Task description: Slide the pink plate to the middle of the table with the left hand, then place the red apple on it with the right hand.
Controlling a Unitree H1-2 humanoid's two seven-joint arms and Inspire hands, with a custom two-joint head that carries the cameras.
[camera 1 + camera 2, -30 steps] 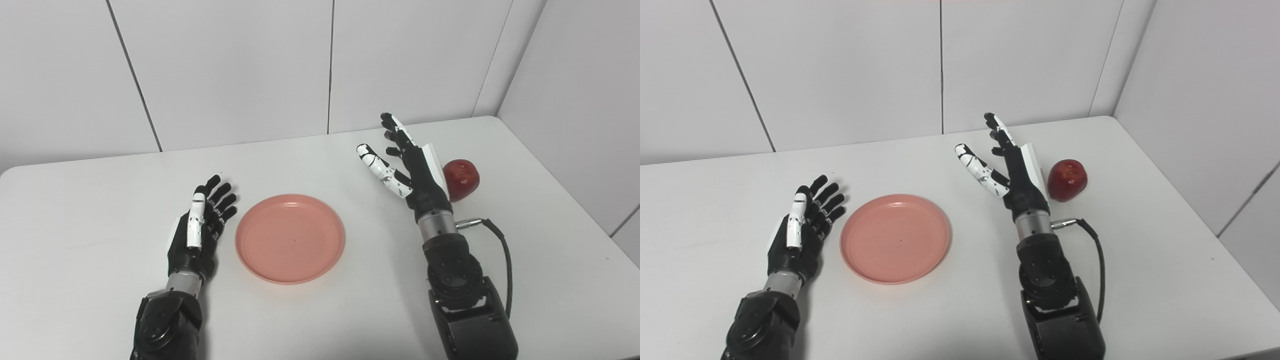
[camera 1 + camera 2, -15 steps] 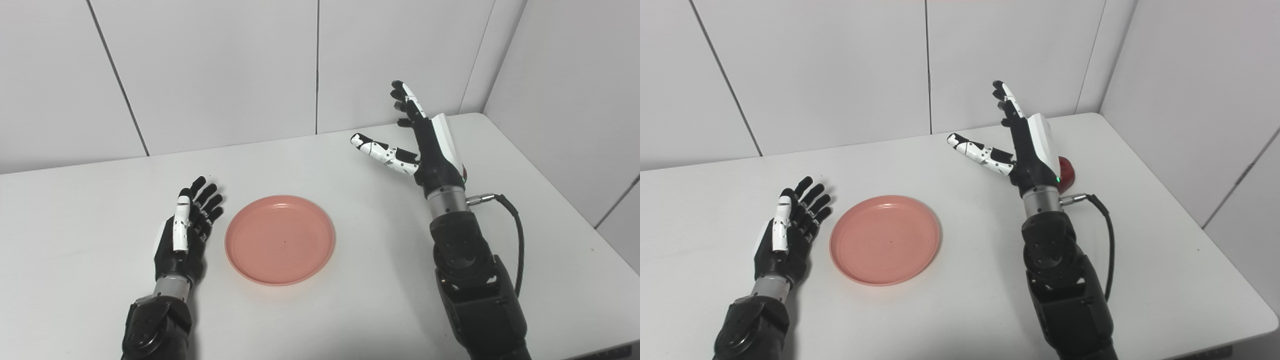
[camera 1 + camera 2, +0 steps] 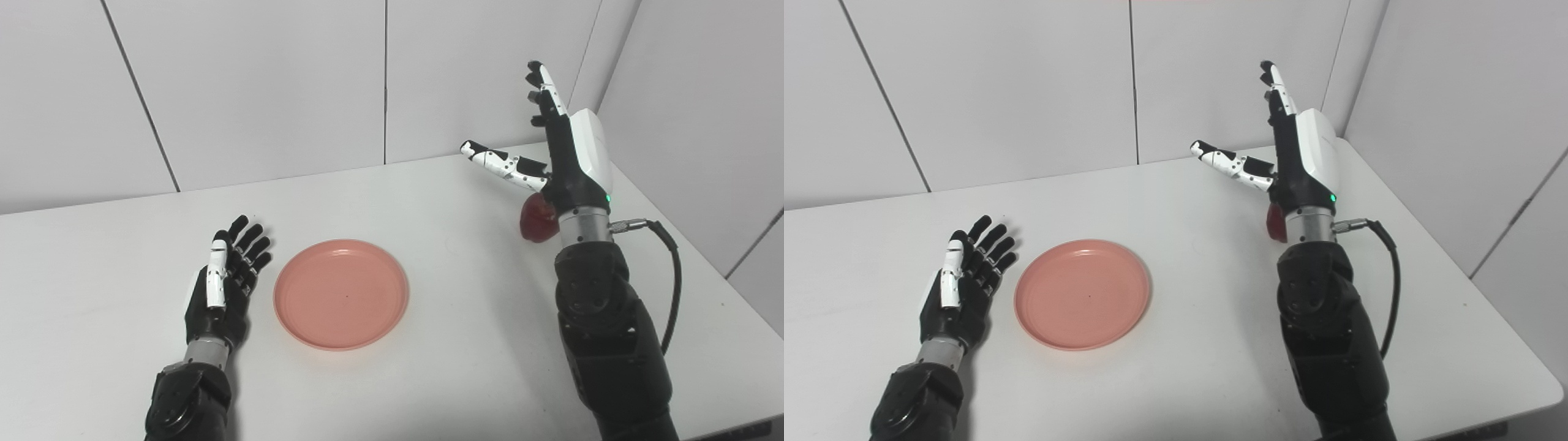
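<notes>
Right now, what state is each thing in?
pink plate: flat on the table, nothing on it.
red apple: on the table, partly hidden behind the right wrist, not held.
left hand: open, beside the plate.
right hand: open, raised, fingers spread.

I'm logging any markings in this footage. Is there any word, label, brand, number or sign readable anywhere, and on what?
None can be read.
Round pink plate: bare, no print.
Red apple: no sticker on the part showing.
Right hand: plain white shell, only a green light.
Left hand: no lettering.
White table and wall panels: blank.
</notes>
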